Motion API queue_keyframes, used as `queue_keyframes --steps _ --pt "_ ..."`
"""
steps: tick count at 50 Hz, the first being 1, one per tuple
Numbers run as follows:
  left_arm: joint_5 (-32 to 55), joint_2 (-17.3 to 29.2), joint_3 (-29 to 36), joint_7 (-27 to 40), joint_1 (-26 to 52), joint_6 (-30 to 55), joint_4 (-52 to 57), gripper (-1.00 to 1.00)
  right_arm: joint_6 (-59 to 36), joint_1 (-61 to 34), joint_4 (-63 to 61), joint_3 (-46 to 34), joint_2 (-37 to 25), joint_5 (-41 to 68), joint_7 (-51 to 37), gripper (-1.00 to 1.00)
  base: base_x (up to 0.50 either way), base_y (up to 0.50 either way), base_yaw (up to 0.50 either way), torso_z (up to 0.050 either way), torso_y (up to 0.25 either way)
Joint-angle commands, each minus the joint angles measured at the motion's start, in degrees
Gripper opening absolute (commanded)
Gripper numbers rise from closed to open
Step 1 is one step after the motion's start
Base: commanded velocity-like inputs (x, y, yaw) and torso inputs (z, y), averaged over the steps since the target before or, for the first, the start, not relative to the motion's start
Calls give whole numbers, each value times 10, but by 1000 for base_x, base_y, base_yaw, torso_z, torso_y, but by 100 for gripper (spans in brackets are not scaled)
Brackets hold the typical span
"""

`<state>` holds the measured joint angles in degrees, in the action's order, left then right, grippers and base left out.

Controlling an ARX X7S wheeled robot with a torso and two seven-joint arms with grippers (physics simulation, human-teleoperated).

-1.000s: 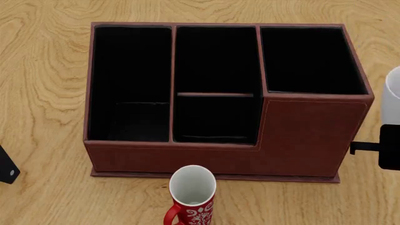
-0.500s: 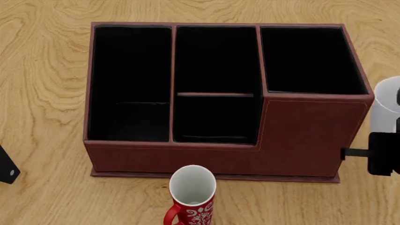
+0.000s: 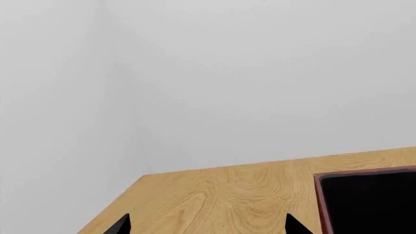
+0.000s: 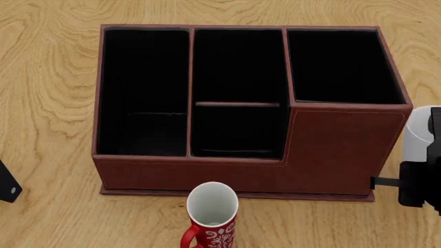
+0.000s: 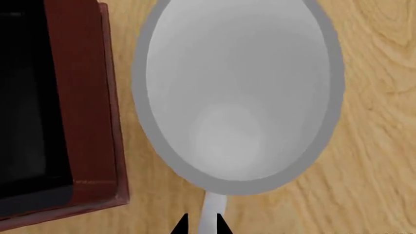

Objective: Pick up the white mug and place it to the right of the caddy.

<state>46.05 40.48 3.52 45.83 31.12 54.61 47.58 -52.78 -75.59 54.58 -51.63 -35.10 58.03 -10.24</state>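
The white mug [image 5: 237,92] fills the right wrist view, seen from above, upright, just beside the caddy's [image 5: 78,97] right wall. In the head view the mug [image 4: 415,135] shows at the right edge, right of the caddy [image 4: 344,155]. My right gripper [image 5: 202,225] is shut on the mug's handle [image 5: 209,212], with both black fingertips pressed against it. Its black body shows in the head view [image 4: 422,181]. My left gripper [image 3: 206,226] is open over bare wood off to the left of the caddy's near left corner, holding nothing.
A red mug with white pattern [image 4: 211,214] stands in front of the caddy's near wall. A black part of my left arm [image 4: 7,183] shows at the head view's left edge. The wooden table [image 4: 48,93] surrounds the caddy.
My right gripper has carried the white mug lower and nearer in the head view, alongside the caddy's right wall. The left arm, the caddy and the red mug have not moved.
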Motion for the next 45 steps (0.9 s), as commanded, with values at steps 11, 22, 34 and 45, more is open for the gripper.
queue_keyframes --steps 11,22,34,45 --pt "-2 -1 11 6 7 3 0 100 81 -2 174 -25 71 -65 92 -100 0 0 0 0 0" --pt "0 -1 14 10 11 7 2 100 97 13 203 2 84 -97 109 -100 0 0 0 0 0" --pt "0 0 13 11 8 3 2 100 88 20 203 53 86 -148 114 -100 3 0 2 0 -2" --pt "-5 -1 16 8 1 -8 -3 100 73 -3 197 69 95 -185 134 100 3 -1 2 0 -4"
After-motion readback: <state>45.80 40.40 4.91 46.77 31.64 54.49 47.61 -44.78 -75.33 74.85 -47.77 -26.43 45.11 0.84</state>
